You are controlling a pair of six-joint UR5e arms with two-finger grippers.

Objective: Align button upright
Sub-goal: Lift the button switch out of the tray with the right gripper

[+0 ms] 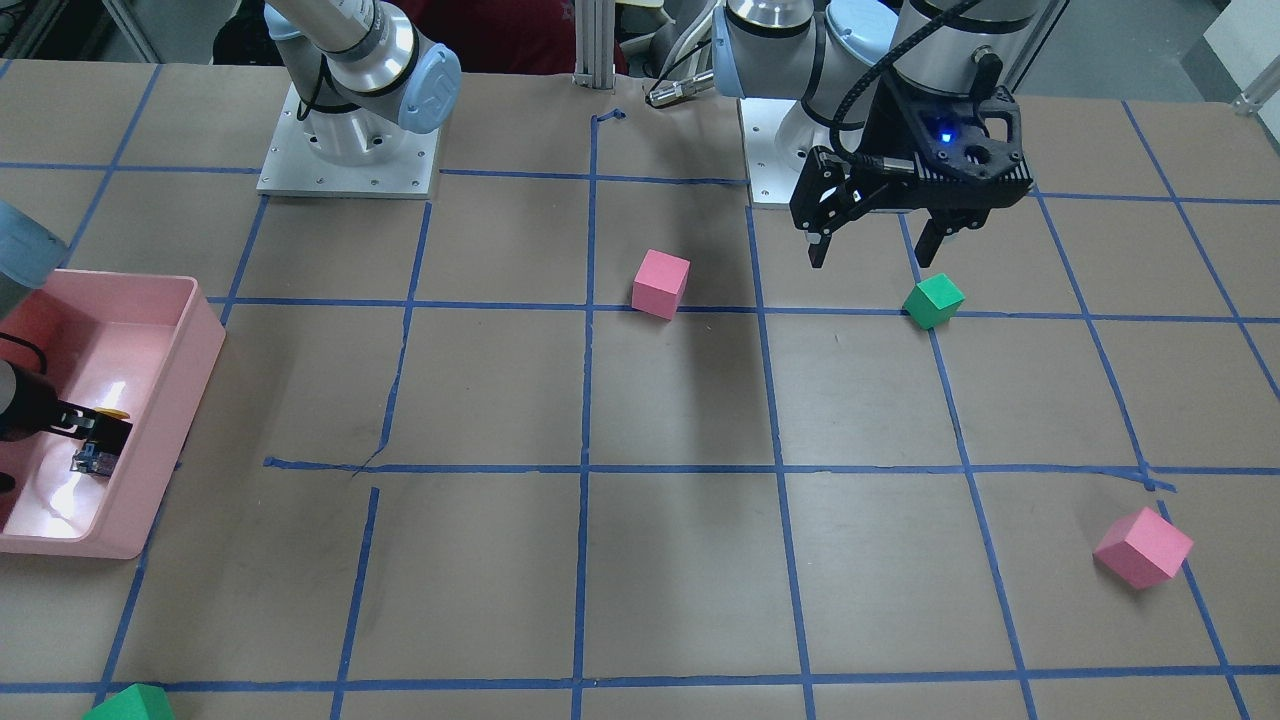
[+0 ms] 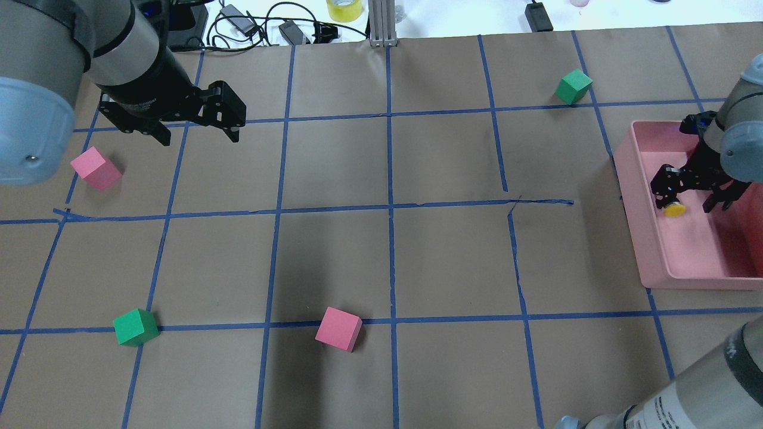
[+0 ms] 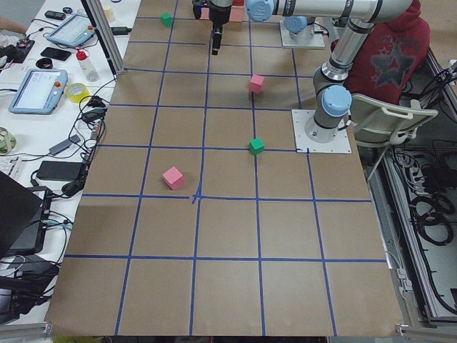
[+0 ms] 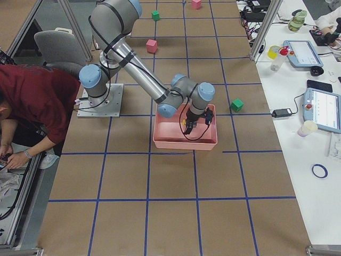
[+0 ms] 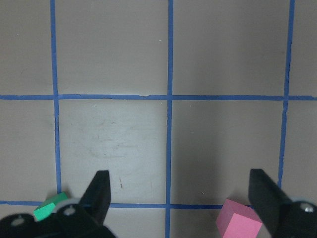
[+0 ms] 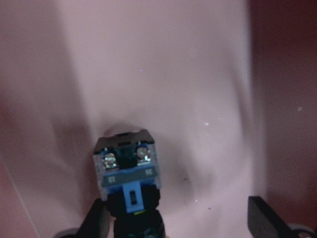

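The button (image 6: 128, 173) is inside the pink tray (image 2: 632, 196) and tilted over, not upright. Its silvery-blue base faces the wrist camera and its yellow cap (image 2: 675, 208) is by one finger. It also shows in the front-facing view (image 1: 92, 458). My right gripper (image 2: 691, 199) reaches down into the tray. It is open in the right wrist view (image 6: 178, 218), with the button against the left finger and the other finger far off to the right. My left gripper (image 2: 194, 134) is open and empty above the table, and its fingers (image 5: 99, 193) are wide apart.
A pink cube (image 2: 95, 168) and a green cube (image 2: 136, 326) lie near my left gripper. Another pink cube (image 2: 338, 329) sits at the table's middle front and a green cube (image 2: 573, 86) lies beyond the tray. Blue tape lines grid the brown table.
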